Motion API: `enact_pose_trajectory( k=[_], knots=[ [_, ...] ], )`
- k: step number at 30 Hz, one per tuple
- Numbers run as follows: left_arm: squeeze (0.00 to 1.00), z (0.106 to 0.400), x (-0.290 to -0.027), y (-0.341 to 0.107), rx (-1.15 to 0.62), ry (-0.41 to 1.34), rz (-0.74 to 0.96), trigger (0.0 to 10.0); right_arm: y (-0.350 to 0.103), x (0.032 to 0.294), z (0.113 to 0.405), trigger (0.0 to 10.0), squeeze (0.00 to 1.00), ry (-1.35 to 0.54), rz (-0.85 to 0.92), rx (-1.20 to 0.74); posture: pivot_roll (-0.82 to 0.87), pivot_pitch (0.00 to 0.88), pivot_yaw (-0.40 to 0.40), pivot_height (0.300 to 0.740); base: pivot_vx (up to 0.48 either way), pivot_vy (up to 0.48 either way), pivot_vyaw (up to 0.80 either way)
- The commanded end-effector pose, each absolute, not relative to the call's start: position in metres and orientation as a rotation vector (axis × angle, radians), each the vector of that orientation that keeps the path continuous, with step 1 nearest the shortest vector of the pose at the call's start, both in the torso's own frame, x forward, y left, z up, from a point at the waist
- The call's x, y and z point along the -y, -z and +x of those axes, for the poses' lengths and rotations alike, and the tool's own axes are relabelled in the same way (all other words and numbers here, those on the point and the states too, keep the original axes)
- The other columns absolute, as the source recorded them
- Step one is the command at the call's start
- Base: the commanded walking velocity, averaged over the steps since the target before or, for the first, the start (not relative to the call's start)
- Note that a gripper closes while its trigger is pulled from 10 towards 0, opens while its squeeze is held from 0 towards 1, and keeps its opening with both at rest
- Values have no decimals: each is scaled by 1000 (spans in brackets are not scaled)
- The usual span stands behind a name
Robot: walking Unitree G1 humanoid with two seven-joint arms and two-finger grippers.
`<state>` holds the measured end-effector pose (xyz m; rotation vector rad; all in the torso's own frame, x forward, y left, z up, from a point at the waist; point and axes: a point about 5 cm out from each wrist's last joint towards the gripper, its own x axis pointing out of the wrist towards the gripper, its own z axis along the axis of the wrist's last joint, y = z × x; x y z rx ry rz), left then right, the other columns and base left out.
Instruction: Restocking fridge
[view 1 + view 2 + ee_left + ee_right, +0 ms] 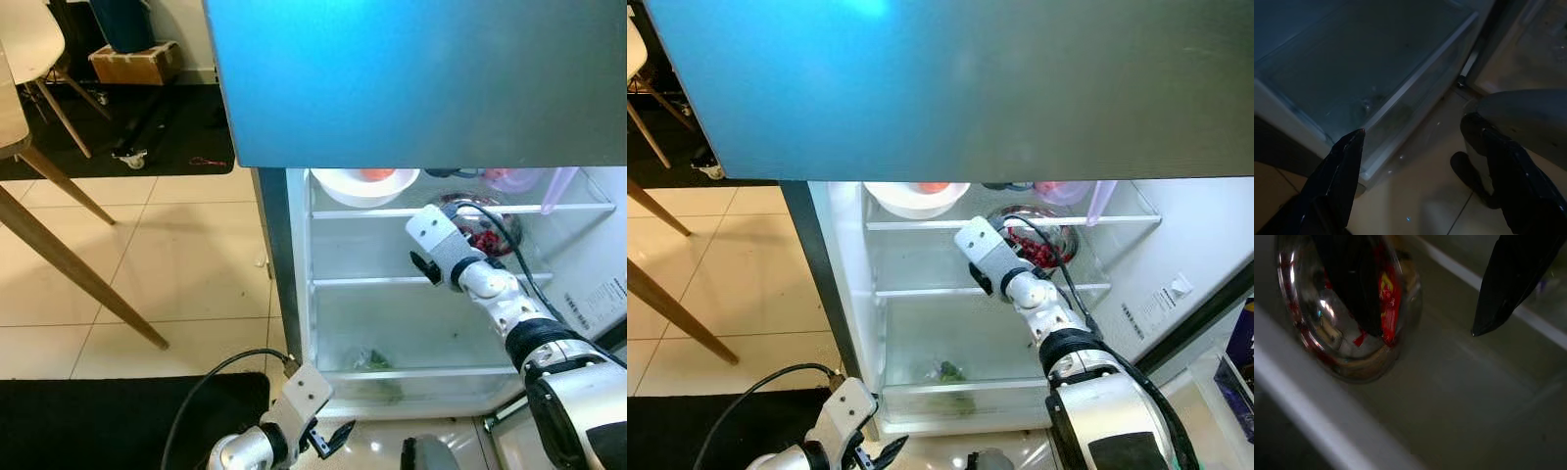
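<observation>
The fridge [294, 294] stands open in front of me. My right gripper [1425, 333] is open and reaches onto the middle shelf. One finger crosses in front of a metal bowl [1347, 347] of red food [487, 235], and the other hangs beside it over the bare shelf. I cannot tell whether a finger touches the bowl. On the top shelf sit a white bowl [364, 186] holding something orange and a pink container [509, 179]. Down near the floor, my left gripper [328, 438] is open and holds nothing, in front of the bottom drawer [1376, 73].
Some greens [372, 360] lie in the clear bottom drawer. The fridge's grey-blue top [411, 78] overhangs the shelves, and its door [602, 294] stands open on the right. Wooden table legs [59, 255] slant at the left, and a black mat [108, 421] lies on the tiles.
</observation>
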<state>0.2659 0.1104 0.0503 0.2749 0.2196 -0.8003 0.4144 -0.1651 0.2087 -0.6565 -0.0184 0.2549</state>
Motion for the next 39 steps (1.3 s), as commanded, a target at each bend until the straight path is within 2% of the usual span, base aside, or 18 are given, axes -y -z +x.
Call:
enact_pose_trajectory(
  k=[1,11,24,27,29,30,33,36,39],
  knots=[
    [0,261,-116,-42,-261,794,273,10000,-200,169,411,10000,0,-273,-632,10,-14,310,-23,618,0,0,0],
    [0,267,-119,-44,-243,763,269,10000,-172,167,396,10000,0,-389,-594,51,-37,273,-28,618,0,0,0],
    [0,273,-129,-48,-216,691,242,10000,-157,181,377,10000,0,-349,-546,169,-56,242,-26,618,0,0,0],
    [0,271,-132,-47,-218,675,227,10000,-149,186,374,10000,0,-323,-522,142,-65,234,-28,618,0,0,0],
    [0,267,-139,-43,-230,631,210,10000,-128,194,368,10000,0,-300,-459,23,-69,226,-29,618,0,0,0],
    [0,267,-139,-43,-230,631,210,10000,-128,194,368,10000,0,-300,-459,23,-69,226,-29,618,0,0,0],
    [0,269,-158,-43,-239,455,135,10000,-89,199,353,10000,0,-284,-298,-171,-64,205,-36,618,0,0,0],
    [0,269,-170,-44,-240,352,110,10000,-66,197,339,10000,0,-269,-220,-229,-54,194,-41,618,0,0,0],
    [0,268,-177,-41,-252,321,123,10000,-53,195,331,10000,0,-258,-195,-267,-53,189,-43,618,0,0,0]
  ],
)
